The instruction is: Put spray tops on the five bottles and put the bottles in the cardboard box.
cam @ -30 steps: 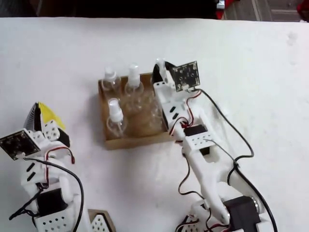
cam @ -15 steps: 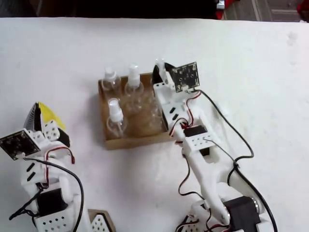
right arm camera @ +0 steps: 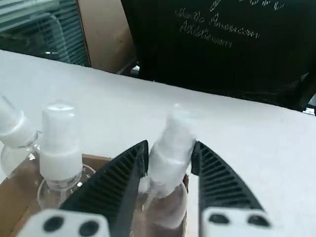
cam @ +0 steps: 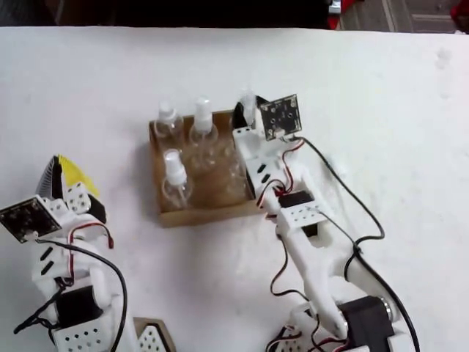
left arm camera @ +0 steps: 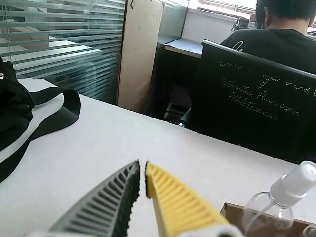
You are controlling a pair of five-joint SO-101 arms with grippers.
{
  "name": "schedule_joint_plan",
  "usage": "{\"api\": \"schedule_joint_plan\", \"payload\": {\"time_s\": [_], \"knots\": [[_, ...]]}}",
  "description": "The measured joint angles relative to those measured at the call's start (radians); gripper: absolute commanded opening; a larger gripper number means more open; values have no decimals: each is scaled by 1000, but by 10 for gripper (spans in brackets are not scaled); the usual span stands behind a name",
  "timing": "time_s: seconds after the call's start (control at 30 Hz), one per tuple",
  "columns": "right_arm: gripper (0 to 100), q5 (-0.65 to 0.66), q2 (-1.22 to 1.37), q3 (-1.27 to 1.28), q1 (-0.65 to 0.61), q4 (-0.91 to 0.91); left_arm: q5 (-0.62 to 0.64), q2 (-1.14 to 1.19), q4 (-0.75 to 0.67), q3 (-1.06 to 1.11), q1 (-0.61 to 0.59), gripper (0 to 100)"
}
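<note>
Three capped bottles (cam: 176, 180) stand in the cardboard box (cam: 205, 214).
Right gripper (right arm camera: 169, 148) pinches a fourth bottle (right arm camera: 163, 200) by its spray top (right arm camera: 173, 140); left gripper (left arm camera: 142, 170) closed, empty.

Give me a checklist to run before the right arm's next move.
1. Right claw closed on the spray top: ok.
2. Held bottle seated inside the cardboard box: cannot tell.
3. Neighbouring bottle upright, top on: ok.
4. Left claw shut, away from the box: ok.
5. Count of five in the box: cannot tell, the right arm covers part.
</note>
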Motion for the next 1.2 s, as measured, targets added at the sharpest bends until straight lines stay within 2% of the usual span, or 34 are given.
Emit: {"api": "schedule_joint_plan", "payload": {"time_s": [0.33,0.43,0.6,0.7,1.2], "knots": [[152,0,-2,-32,-14,25,0,0,0,0,0,24],[152,-3,-2,-103,-14,124,0,0,0,0,0,24],[152,-112,-2,-236,-14,334,0,0,0,0,0,24],[152,-127,-2,-278,-11,407,0,0,0,0,0,24],[149,-132,-2,-285,2,423,0,0,0,0,0,24]]}}
